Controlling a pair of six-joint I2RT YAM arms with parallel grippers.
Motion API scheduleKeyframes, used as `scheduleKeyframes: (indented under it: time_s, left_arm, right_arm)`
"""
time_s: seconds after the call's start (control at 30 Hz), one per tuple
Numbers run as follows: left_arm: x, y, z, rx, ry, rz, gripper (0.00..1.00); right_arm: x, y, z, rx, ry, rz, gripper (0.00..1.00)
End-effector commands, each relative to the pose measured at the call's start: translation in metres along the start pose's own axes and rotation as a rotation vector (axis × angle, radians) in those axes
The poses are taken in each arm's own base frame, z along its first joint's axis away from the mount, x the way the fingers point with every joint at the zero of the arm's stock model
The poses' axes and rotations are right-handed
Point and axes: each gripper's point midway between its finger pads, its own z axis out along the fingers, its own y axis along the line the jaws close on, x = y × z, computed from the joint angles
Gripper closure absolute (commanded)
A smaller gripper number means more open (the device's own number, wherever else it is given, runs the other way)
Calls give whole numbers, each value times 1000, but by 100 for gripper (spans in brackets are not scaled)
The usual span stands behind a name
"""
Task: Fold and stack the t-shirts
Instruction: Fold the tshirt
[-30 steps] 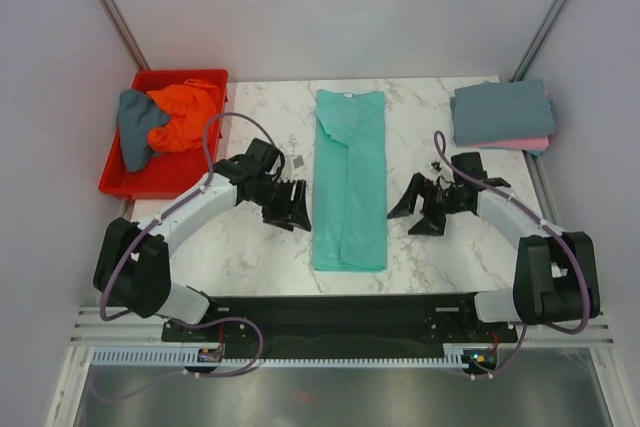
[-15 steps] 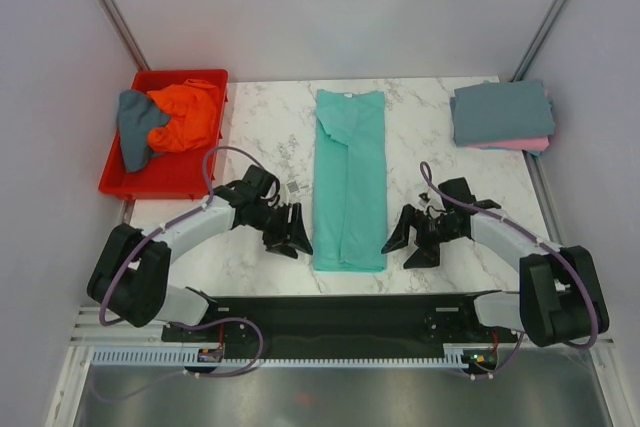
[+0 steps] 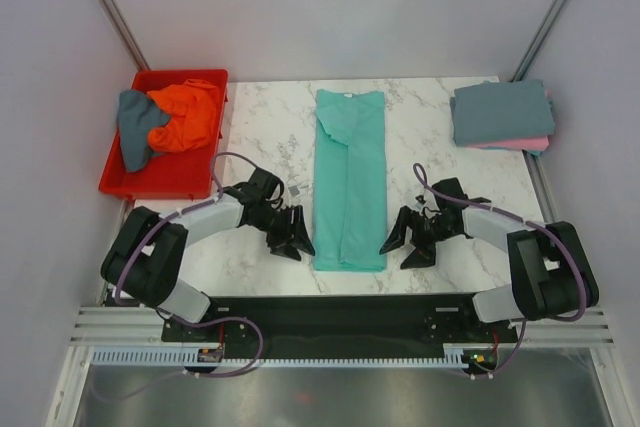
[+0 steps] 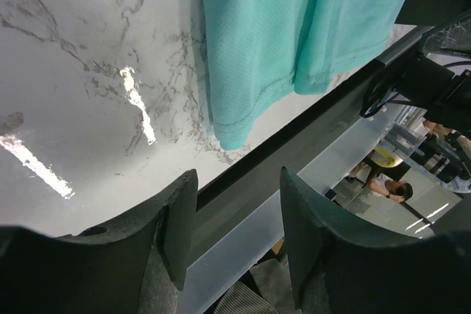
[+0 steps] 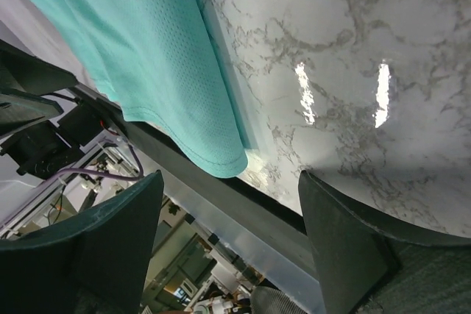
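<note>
**Teal T-Shirt in a Lengthwise Strip, Hem Flanked by Both Grippers**

Teal t-shirt (image 3: 350, 182) laid mid-table, collar far, hem (image 3: 350, 265) at the near table edge (image 3: 250, 287). Left gripper (image 3: 291, 239) and right gripper (image 3: 405, 239) beside the hem corners, jaws apart, empty. Likely light, limp, thin knit: best pinched at both corners through all layers. Scant margin nearward; bare marble on both sides. Folded stack (image 3: 500, 115) far right.

A white marble-patterned table (image 3: 262, 127) is gleaming under overhead lights. A red plastic bin (image 3: 140, 188) is sitting at its far left corner. A black strip (image 3: 340, 312) is running along the near edge, with a slotted white cable duct (image 3: 340, 355) lying just beyond it.
</note>
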Motion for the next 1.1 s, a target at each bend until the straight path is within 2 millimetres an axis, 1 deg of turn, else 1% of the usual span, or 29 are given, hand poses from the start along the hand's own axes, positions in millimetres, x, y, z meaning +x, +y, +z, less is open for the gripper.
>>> scheduleKeyframes:
  time_s: [0.0,0.13,0.23,0.37,0.47,0.57,0.73,0.8,0.87,0.97,1.07]
  left_arm:
    - [-9,-4,5,23,-10,-39,44]
    - [-16,-1,12,14,-11,-46,45]
    - [-11,4,19,3,6,-61,45]
    - [-9,5,25,-1,5,-61,46]
    - [-11,2,28,2,9,-57,47]
    - [-12,1,32,-2,17,-58,48]
    - [-12,1,39,-8,33,-65,50]
    - [-10,0,41,-8,40,-64,51]
    - [-10,-1,42,-5,44,-60,55]
    - [-9,-4,43,1,45,-54,64]
    - [-9,-6,42,6,47,-49,69]
  right_arm:
    - [-14,4,5,-5,-33,-8,17]
    - [-18,3,11,-1,-16,8,19]
    - [-19,7,14,-4,-10,-2,20]
    - [-13,6,18,2,14,3,23]
    - [-7,0,21,15,31,19,24]
    - [-3,-3,25,22,41,27,28]
    - [-8,5,29,-3,45,25,32]
    - [-10,9,30,-15,46,18,35]
    - [-9,10,32,-19,54,18,38]
    - [-7,11,32,-24,64,22,45]
    - [-5,12,31,-32,63,20,56]
